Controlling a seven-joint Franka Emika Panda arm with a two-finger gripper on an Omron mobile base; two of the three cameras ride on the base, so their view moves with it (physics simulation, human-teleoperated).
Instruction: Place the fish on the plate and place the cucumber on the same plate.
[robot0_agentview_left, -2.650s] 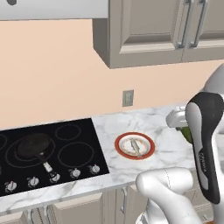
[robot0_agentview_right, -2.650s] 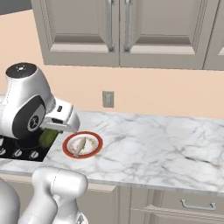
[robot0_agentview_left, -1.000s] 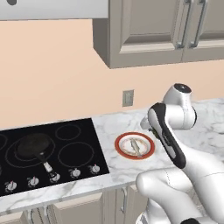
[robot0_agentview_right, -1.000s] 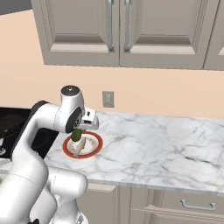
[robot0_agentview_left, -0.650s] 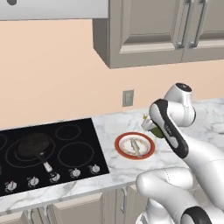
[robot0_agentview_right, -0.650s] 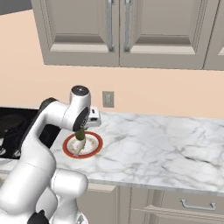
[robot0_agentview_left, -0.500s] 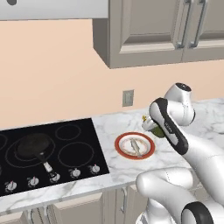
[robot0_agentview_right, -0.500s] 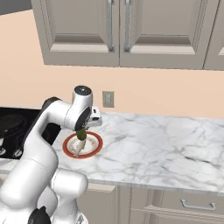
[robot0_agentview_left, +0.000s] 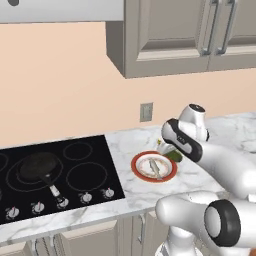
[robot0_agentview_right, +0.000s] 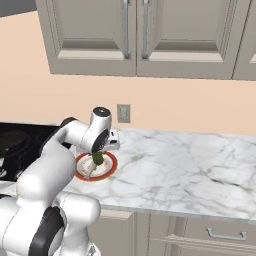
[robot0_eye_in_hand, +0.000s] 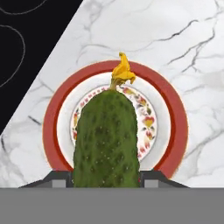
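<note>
Dark green and glossy, the cucumber (robot0_eye_in_hand: 106, 140) is clamped away from its stem end between your gripper (robot0_agentview_right: 96, 156) jaws, hanging directly over the plate (robot0_eye_in_hand: 175, 113) where the fish (robot0_agentview_left: 155, 168) lies. Judge it stiff, light, somewhat slippery; release low.

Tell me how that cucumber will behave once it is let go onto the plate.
The cucumber looks stiff and rounded, so it would probably roll on the flat plate. Its glossy skin may slip in the pincer. The fish already lying there could stop or deflect it.
</note>
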